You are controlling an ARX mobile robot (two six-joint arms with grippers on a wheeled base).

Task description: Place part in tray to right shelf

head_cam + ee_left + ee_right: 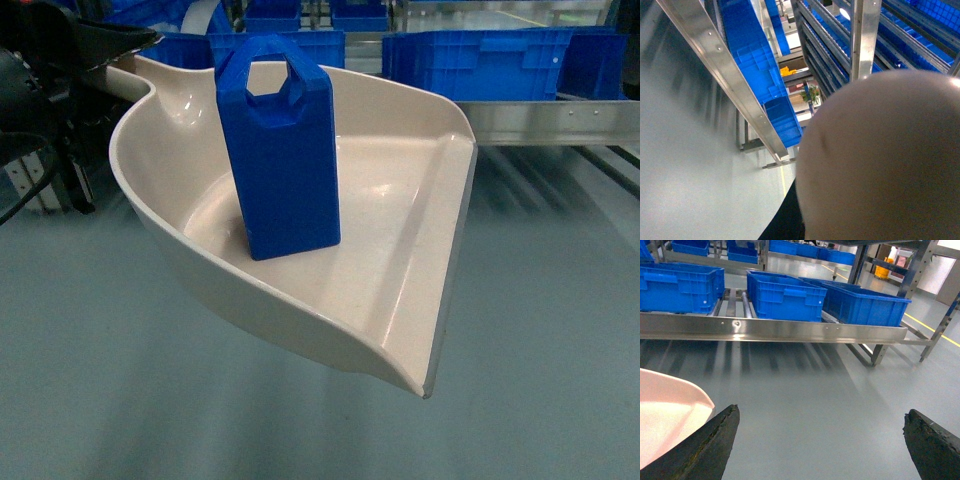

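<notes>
The cream tray [400, 250] hangs in the air over the grey floor, its flat lip facing right. The blue part [285, 160] stands upright in it, looped top up. My left gripper [100, 55] is shut on the tray's handle at the upper left. In the left wrist view the tray's rounded underside [880, 160] fills the lower right and hides the jaws. My right gripper [821, 410] is open with only floor between its dark fingers [720, 440]. The tray's edge [670, 410] shows to its left. The right shelf's steel rail [560, 120] [775, 330] lies beyond.
Large blue crates [785, 295] [480, 60] sit on the shelf's roller tracks behind the rail. More racks with blue crates [760, 65] run along the left wrist view. Shelf legs [880, 352] stand at the right. Grey floor [830, 385] lies before the shelf.
</notes>
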